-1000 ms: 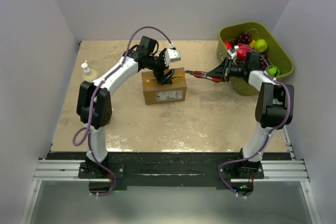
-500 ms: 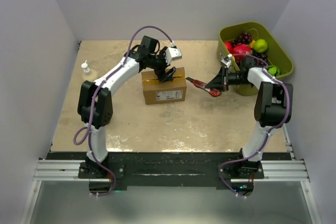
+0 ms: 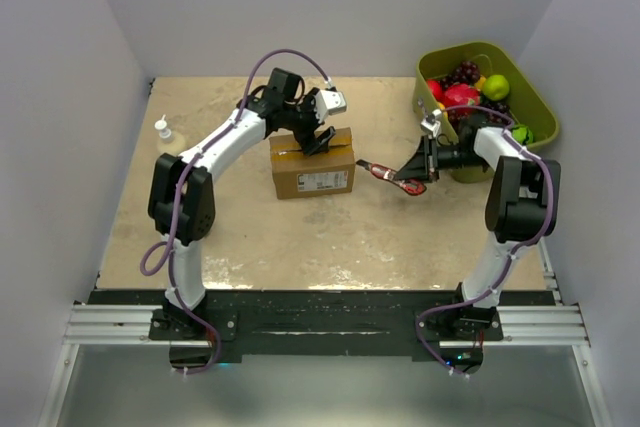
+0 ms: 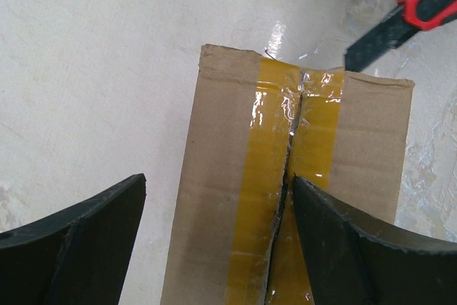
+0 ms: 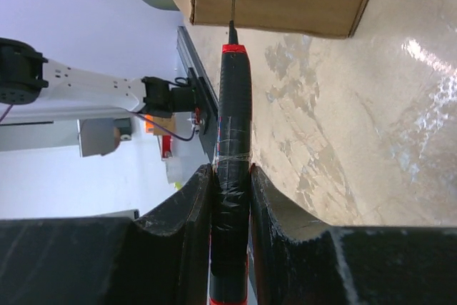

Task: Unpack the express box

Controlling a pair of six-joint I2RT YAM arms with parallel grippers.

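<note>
We've got the box [image 3: 312, 169] centred on the table [image 3: 200, 237], tape [image 4: 265, 176] seemingly slit along the seam, left gripper [image 3: 318, 142] spread wide over its top, right gripper [image 5: 232, 187] at its 3 o'clock clamped on the knife [image 5: 234, 105], flaps unopened, nothing out yet.

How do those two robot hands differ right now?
The left gripper has its fingers wide open and empty; the right gripper is clamped on a red-and-black knife. The left hangs above the taped express box; the right sits off to its side. Both have black fingers.
</note>
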